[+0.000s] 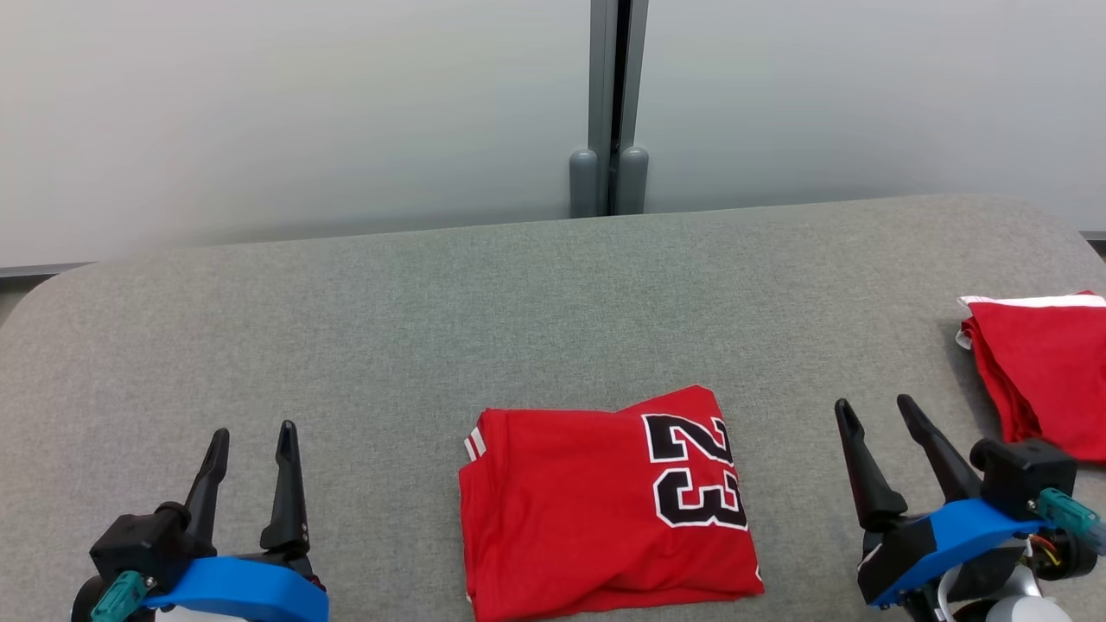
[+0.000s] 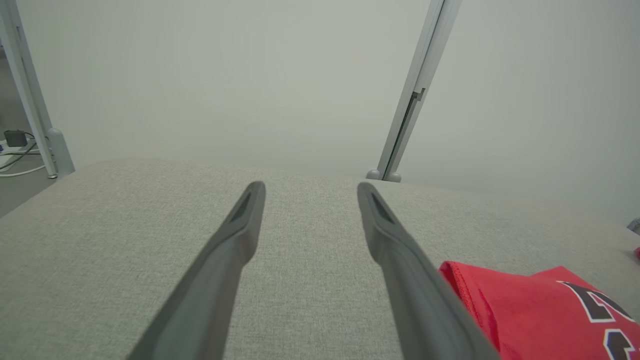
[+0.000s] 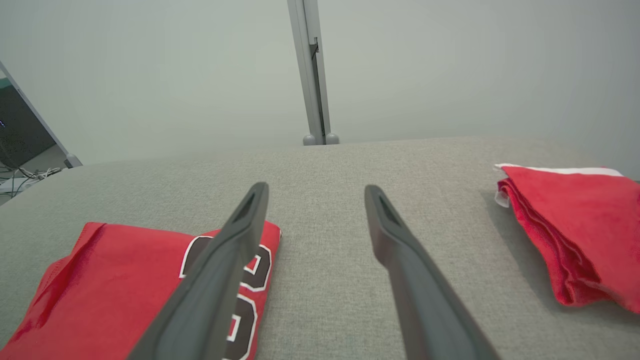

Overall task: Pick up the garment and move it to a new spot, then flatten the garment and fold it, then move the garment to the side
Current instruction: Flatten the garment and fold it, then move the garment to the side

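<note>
- Open and empty: left end effector (image 1: 253, 432), right end effector (image 1: 873, 403), flanking the folded jersey (image 1: 596, 510) at 6 o'clock.
- Side move likely next: pinch all layers, carry level.

A grey fabric table (image 1: 346, 302) spreads under the left gripper (image 1: 253, 429). Far ahead of it stand pale frosted wall panels (image 1: 259, 104) joined by a grey post (image 1: 615, 86); cables (image 2: 22, 171) lie on the floor (image 2: 20, 195) to its left.
</note>
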Motion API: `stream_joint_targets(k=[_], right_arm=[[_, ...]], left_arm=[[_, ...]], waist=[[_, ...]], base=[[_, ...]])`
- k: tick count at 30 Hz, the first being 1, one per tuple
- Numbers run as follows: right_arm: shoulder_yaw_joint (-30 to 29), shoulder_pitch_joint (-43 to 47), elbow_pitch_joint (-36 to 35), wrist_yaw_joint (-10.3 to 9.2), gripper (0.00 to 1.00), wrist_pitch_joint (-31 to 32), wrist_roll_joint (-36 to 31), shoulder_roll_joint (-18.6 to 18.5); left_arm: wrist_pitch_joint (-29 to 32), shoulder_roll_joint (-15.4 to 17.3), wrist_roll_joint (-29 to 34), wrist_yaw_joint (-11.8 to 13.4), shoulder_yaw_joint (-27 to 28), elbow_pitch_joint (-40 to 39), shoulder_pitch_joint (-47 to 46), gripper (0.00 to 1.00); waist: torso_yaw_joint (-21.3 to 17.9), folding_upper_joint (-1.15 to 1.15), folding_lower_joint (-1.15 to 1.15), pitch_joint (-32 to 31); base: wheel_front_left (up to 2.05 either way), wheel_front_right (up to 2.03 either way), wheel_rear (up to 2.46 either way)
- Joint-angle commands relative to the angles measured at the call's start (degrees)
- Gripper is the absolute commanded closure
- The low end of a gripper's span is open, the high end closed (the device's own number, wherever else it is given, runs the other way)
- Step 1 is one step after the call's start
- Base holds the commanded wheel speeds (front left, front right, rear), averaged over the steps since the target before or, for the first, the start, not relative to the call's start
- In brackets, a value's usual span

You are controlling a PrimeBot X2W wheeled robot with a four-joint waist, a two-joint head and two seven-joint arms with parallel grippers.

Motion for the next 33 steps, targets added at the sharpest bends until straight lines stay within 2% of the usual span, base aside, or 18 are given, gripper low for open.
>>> stream_joint_targets(k=[1, 13, 15, 21, 22, 24, 27, 33], right_arm=[[-0.1, 1.0, 0.1, 0.01, 0.0, 0.5, 0.0, 0.1], [0.9, 1.6, -1.9, 0.01, 0.0, 5.3, 1.3, 1.1], [1.6, 0.8, -3.3, 0.01, 0.0, 9.2, 2.6, 1.4], [2.5, -2.9, -4.4, 0.01, 0.0, 29.2, 2.5, 1.9], [2.5, -2.9, -4.4, 0.01, 0.0, 29.2, 2.5, 1.9], [1.6, -5.7, -1.3, 0.01, 0.0, 35.4, 1.8, 2.0], [2.9, -7.8, 2.0, 0.01, 0.0, 38.4, 1.3, 2.1], [7.2, -13.8, 12.0, 0.01, 0.0, 39.2, 5.4, 2.0]], left_arm=[[-0.2, 0.2, 0.3, 0.2, 0.3, -0.1, 0.4, 0.0], [0.2, 0.8, 0.3, 0.5, 0.1, -1.1, 0.5, 0.0], [0.3, 0.9, 0.4, 0.6, 0.2, -1.4, 0.1, 0.0], [1.0, 1.2, 0.6, 0.6, 0.1, -2.1, -2.0, 0.0], [1.0, 1.2, 0.6, 0.6, 0.1, -2.1, -2.0, 0.0], [1.3, 1.3, 0.8, 0.1, -0.2, -2.0, -3.7, 0.0], [1.7, 1.3, 1.1, -0.3, -0.6, -1.8, -5.0, 0.0], [1.5, 0.7, 1.9, -1.0, -1.4, -1.0, -8.7, 0.0]], waist=[[0.0, 0.0, 0.01, -0.1], [0.5, 0.0, 0.01, -0.3], [0.5, 0.0, 0.01, 0.1], [0.6, 0.0, 0.01, 2.4], [0.6, 0.0, 0.01, 2.4], [0.9, 0.0, 0.01, 4.3], [1.4, 0.0, 0.01, 5.5], [2.4, 0.0, 0.01, 8.7]], base=[[0.0, 0.0, 0.0], [0.0, 0.0, 0.0], [0.0, 0.0, 0.0], [0.0, 0.0, 0.0], [0.0, 0.0, 0.0], [0.0, 0.0, 0.0], [0.0, 0.0, 0.0], [0.0, 0.0, 0.0]])
